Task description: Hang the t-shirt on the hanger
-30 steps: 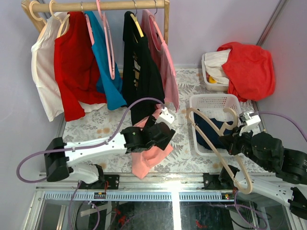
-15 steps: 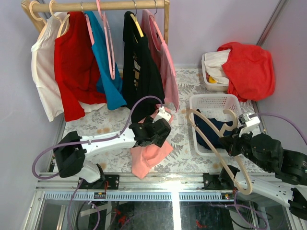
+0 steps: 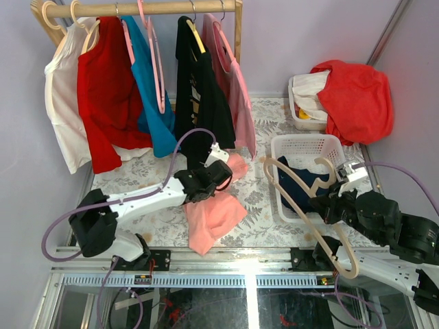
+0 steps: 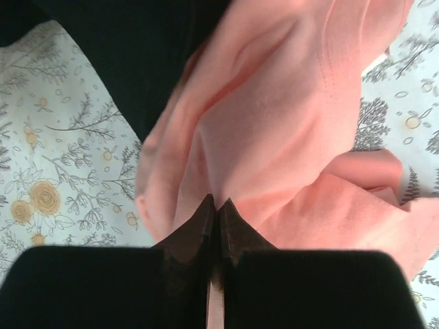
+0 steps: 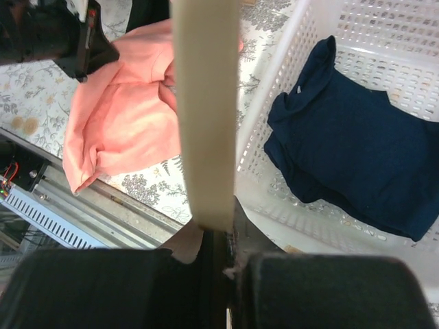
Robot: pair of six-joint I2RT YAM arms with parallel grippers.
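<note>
salmon t-shirt (image 3: 214, 214) drapes bunched left of the basket (image 3: 305, 142), one fold pinched in the closed left gripper (image 4: 216, 205). hanger (image 5: 204, 103), crossing the basket's rim, is clamped by the right gripper (image 5: 218, 241). nothing threaded yet; both shoulders left to do.

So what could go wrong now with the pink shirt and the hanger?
1. The left gripper pinches just a small fold of the t-shirt; the limp cloth might slip out.
2. The t-shirt is bunched up, no neck hole showing, so the hanger may find no way in.
3. In the top view the hanger crosses the white basket, so it could catch on its rim.
</note>
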